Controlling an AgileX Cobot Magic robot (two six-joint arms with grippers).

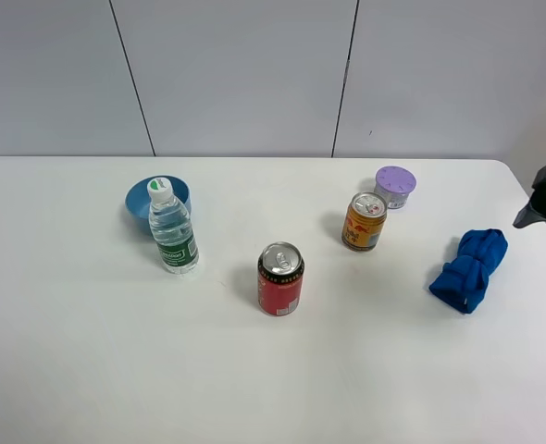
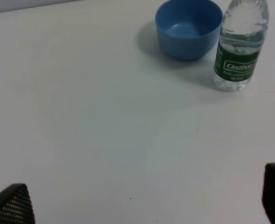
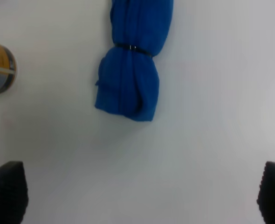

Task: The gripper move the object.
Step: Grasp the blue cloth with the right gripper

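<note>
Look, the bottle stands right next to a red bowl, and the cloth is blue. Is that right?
Not quite. The bowl is blue, not red, as the left wrist view shows. The bottle does stand right next to it, and the cloth is blue.

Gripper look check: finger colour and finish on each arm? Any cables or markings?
Left gripper: dark fingers, one tip showing a fine cross-hatched texture, the other plain black. Right gripper: matte black, rounded-corner fingertips; from the high camera a black angular body. No cables, labels or markings visible.
</note>
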